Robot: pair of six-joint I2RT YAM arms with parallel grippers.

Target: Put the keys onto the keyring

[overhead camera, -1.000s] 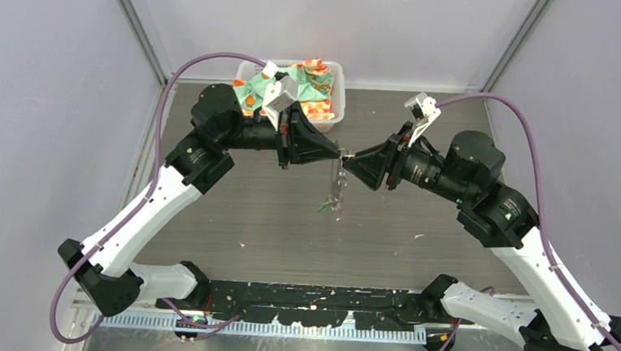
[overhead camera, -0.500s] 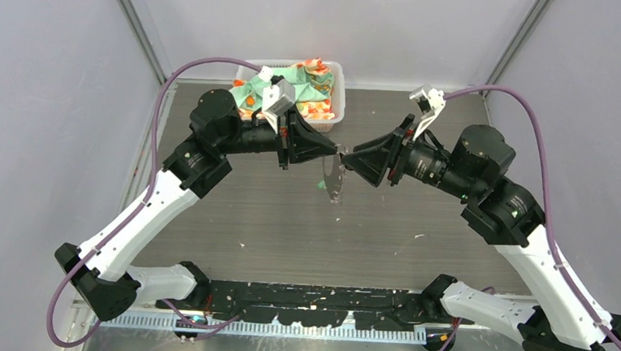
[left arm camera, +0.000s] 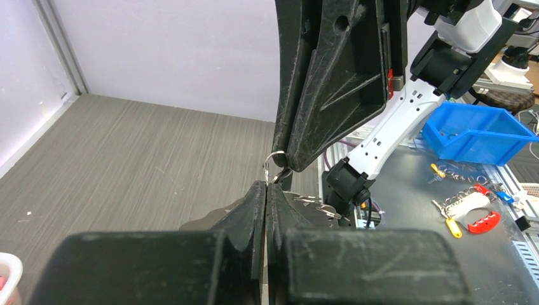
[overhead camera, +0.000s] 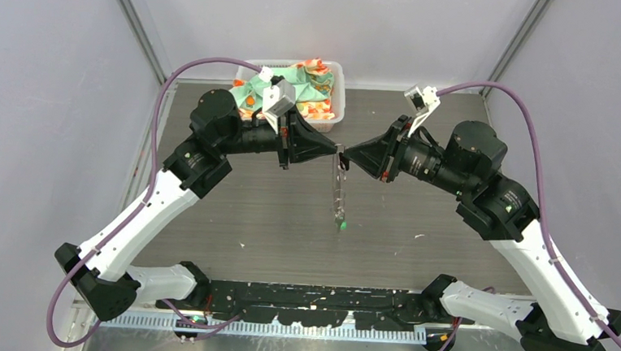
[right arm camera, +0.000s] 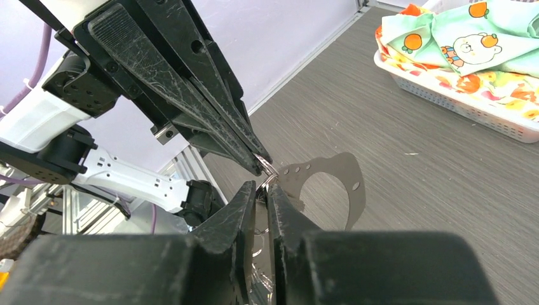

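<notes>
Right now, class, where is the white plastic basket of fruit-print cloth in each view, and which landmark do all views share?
Top external: white plastic basket at the far edge, left of centre.
Left wrist: a sliver, bottom-left corner.
Right wrist: top right.
Shared landmark: left gripper and right gripper tips meeting.

Keyring (overhead camera: 339, 185): broad, flat silver-grey plate with holes, suspended and seen edge-on from above. Its top end sits at the closed tips of the left gripper (overhead camera: 335, 148).

Green-headed key (overhead camera: 342, 224): hangs at the lower end of the plate, head lowermost.

Black-headed key: cannot be made out.
</notes>
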